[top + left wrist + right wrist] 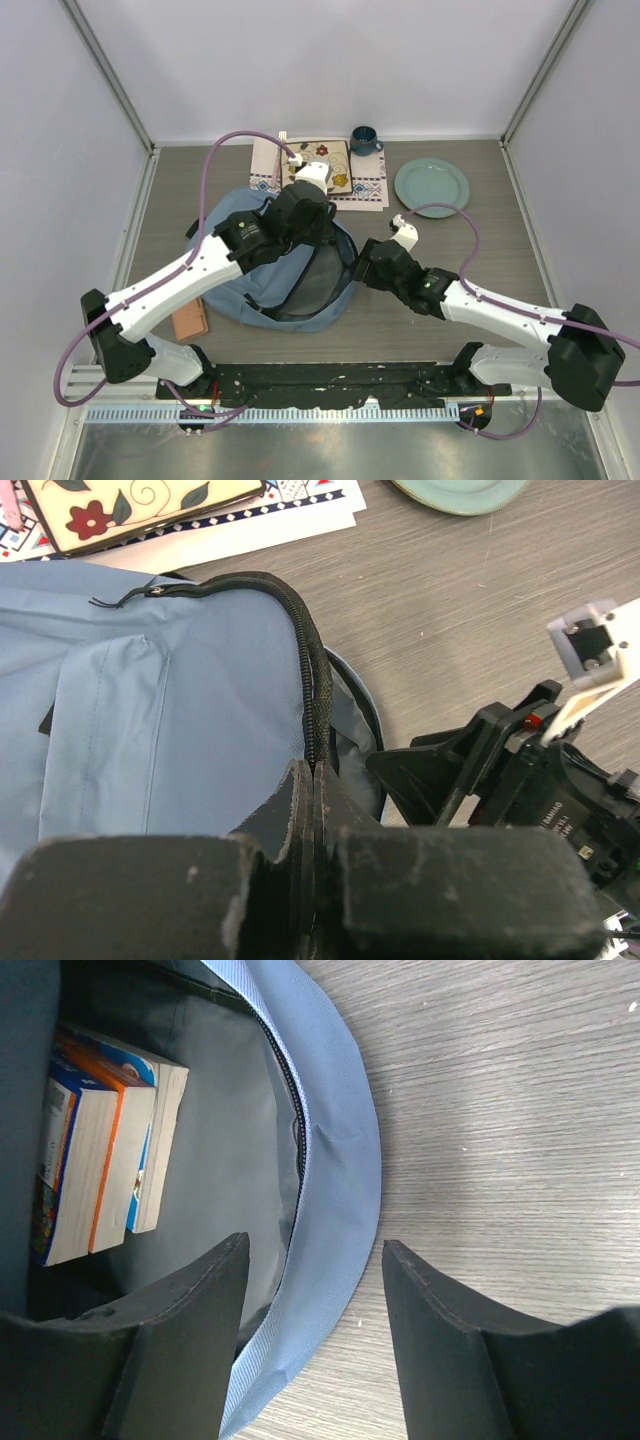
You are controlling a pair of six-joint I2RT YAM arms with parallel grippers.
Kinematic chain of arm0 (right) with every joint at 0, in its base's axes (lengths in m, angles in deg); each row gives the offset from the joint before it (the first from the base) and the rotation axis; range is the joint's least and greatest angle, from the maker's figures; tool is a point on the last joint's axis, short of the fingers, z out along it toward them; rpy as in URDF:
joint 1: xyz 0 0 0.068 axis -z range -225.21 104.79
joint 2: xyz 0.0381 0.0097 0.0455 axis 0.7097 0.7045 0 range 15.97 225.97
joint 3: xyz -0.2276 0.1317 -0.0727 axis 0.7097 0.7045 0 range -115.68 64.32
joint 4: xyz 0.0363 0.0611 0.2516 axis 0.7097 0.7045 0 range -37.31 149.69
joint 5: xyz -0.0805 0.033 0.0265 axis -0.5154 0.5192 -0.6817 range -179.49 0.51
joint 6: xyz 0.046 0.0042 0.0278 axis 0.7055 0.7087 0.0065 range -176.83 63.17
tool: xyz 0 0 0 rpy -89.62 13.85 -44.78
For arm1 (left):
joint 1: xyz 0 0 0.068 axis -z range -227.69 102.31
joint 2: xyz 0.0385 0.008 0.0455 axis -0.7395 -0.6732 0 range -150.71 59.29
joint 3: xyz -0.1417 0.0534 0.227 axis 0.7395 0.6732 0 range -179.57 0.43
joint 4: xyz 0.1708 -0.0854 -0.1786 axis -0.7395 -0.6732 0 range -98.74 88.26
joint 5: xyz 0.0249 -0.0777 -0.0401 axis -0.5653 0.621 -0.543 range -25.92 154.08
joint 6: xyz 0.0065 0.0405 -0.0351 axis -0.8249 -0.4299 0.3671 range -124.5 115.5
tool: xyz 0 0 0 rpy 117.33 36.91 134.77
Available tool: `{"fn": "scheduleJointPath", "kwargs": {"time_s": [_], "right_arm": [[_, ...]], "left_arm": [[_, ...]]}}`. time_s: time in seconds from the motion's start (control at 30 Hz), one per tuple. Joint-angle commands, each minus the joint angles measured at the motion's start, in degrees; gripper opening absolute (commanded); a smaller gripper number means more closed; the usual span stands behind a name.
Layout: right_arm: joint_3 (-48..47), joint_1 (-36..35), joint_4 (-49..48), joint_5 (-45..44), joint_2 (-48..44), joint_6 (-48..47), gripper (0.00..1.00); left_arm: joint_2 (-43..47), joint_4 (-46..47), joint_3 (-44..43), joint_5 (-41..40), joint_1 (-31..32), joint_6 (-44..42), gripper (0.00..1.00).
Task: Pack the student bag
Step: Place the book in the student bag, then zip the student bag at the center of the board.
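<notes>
- Closest to my left wrist camera, the left gripper (312,780) has its two fingers pressed flat together. They pinch the bag (238,300) at its black zipper (315,680), which runs out of the jaws and up over the blue fabric.
- From above, I see the left arm stretched from its base at the lower left, diagonally up and to the right. It lies across the bag, with the wrist over the bag's far side.
- From the lower right, the right arm comes in low, its wrist pointing left at the right edge of the bag's mouth.
- Astride the bag's rim, the right gripper (315,1250) stands open. One finger is inside the mouth and the other is outside, over the table (400,335). I cannot tell whether either finger touches the rim.
- Between the two arms, the bag lies in the middle of the table with its mouth gaping toward the right arm. Books (100,1150) stand side by side inside it.
- Beyond the bag lies a mat (372,188), with a mug (364,139) at its far edge and a plate (431,187) just to its right.
- From above, the left arm covers much of the bag's middle, and its wrist hides part of the mat.
- Left of the bag, a flat brown thing (190,320) is partly under the left arm, and I cannot make out what it is.
- Inside the bag, the books' far ends are lost in the dark and their print is too small for me to read.
</notes>
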Motion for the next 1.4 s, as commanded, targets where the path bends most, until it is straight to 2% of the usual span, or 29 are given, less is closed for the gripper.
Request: {"fn": "scheduleJointPath", "kwargs": {"time_s": [0.0,0.07,0.23,0.3,0.37,0.57,0.97,1.37], "right_arm": [[-4.1,0.7,-2.7,1.5,2.2,-1.0,0.53],[-4.4,0.8,-2.7,2.0,3.0,-1.1,0.46],[-3.7,2.9,-4.4,6.0,4.3,-0.8,0.40],[-3.1,3.4,-5.0,7.3,4.5,-0.6,0.31],[-2.9,3.9,-5.2,7.6,4.2,-0.5,0.18],[-2.8,5.0,-4.5,7.0,2.4,-0.5,0.03],[-2.9,5.1,-0.6,-1.8,-3.0,1.5,0.01],[-3.6,5.0,-0.1,-2.7,-5.0,2.0,0.01]], "left_arm": [[-0.3,3.5,-0.1,1.3,-0.1,0.9,0.00],[-0.5,3.6,0.0,1.7,-0.1,1.1,0.00],[-1.5,3.9,0.4,2.7,-0.1,1.4,0.00],[-1.7,4.2,0.7,3.2,-0.1,1.4,0.00],[-2.3,4.4,1.0,3.5,-0.1,1.5,0.00],[-3.8,5.1,2.4,5.5,-0.1,2.7,0.00],[-7.2,1.2,3.8,7.9,1.7,5.2,0.00],[-12.6,-0.7,2.9,7.8,4.2,6.3,0.00]]}}
